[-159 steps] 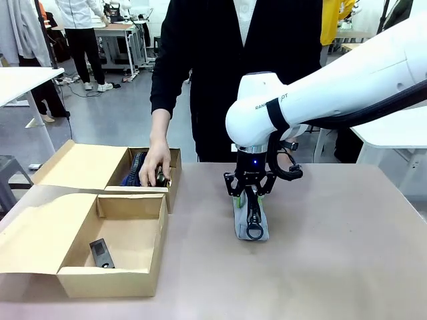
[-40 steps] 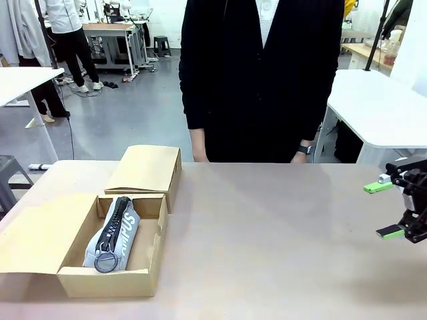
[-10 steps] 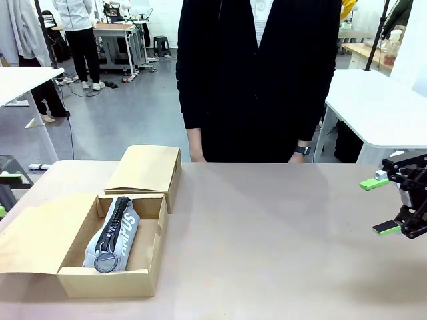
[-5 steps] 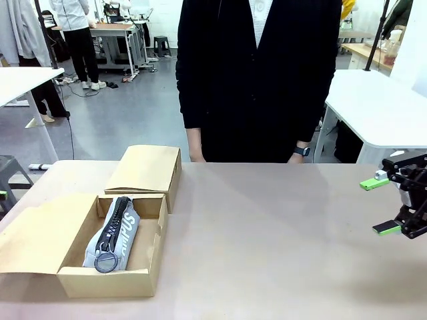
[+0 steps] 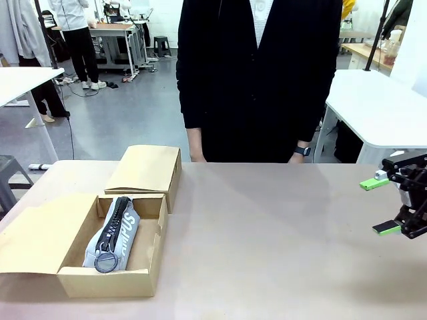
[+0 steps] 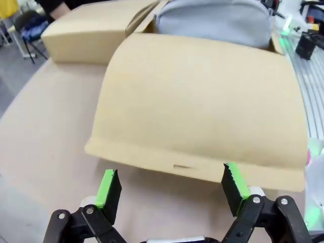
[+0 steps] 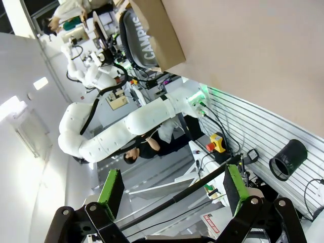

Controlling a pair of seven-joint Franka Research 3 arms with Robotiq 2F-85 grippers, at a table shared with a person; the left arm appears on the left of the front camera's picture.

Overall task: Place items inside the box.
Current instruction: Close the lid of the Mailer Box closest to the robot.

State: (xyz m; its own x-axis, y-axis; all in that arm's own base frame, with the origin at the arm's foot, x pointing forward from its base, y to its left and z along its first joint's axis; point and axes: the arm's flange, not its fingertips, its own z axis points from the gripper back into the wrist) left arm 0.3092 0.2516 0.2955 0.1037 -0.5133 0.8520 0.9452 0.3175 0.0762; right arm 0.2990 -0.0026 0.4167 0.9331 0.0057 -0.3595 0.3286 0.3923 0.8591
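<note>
The box (image 5: 107, 283) lies at the table's left with its wide flap lid (image 5: 40, 233) folded out flat to the left. Inside it rests a grey zip pencil case (image 5: 113, 232), zip pull toward me. In the left wrist view my left gripper (image 6: 170, 185) is open and holds nothing, low over the table just short of the flap lid (image 6: 202, 101), with the pencil case (image 6: 212, 20) beyond. My right gripper (image 5: 381, 205) hangs open and holds nothing at the table's right edge, far from the box. The right wrist view has its open gripper (image 7: 172, 187), the box (image 7: 164, 33) and the pencil case (image 7: 137, 35).
A smaller closed cardboard box (image 5: 147, 168) sits just behind the open one. A person in black (image 5: 257, 80) stands at the far edge with both hands down below the tabletop. My white left arm (image 7: 126, 126) appears in the right wrist view.
A green pad of my left gripper at the left edge of the front view has slipped out of that view. The right gripper has moved up and away, and the pencil case has gone from the table into the box; the box has not moved.
</note>
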